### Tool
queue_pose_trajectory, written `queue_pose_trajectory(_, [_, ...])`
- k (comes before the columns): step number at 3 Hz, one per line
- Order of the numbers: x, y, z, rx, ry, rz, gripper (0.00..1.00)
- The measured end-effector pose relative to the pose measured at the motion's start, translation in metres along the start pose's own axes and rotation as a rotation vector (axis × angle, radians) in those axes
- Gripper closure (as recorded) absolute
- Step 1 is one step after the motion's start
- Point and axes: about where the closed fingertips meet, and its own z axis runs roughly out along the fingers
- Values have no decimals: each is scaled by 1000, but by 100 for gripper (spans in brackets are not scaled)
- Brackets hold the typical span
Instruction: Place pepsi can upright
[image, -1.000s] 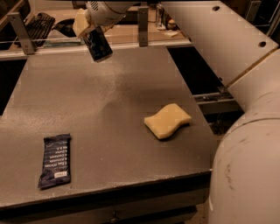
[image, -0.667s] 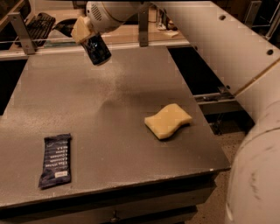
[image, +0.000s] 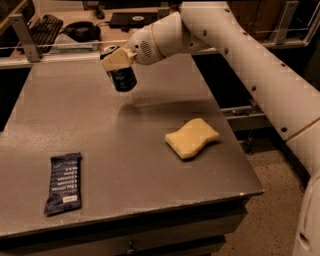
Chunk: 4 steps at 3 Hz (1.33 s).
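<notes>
Camera view: the tool (image: 118, 59) grips the pepsi can (image: 123, 79) by its upper end, over the far part of the worktop (image: 100, 150), left of centre. The can hangs tilted, seemingly clear of the surface. Best to turn its base flat down, lower it to contact, then release, well apart from the sponge (image: 192, 137). White text on the wrapper (image: 63, 182) is unreadable, and no logo shows on the can.
</notes>
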Motion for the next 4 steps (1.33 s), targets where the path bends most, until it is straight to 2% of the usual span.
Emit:
queue_pose_trajectory(1, [-9, -3, -10, 74, 56, -102, 100])
queue_pose_trajectory(2, [-21, -2, -15, 146, 144, -157, 81])
queue_pose_trajectory(3, [-32, 4, -16, 199, 231, -139, 50])
queue_pose_trajectory(4, [-37, 8, -16, 211, 264, -119, 28])
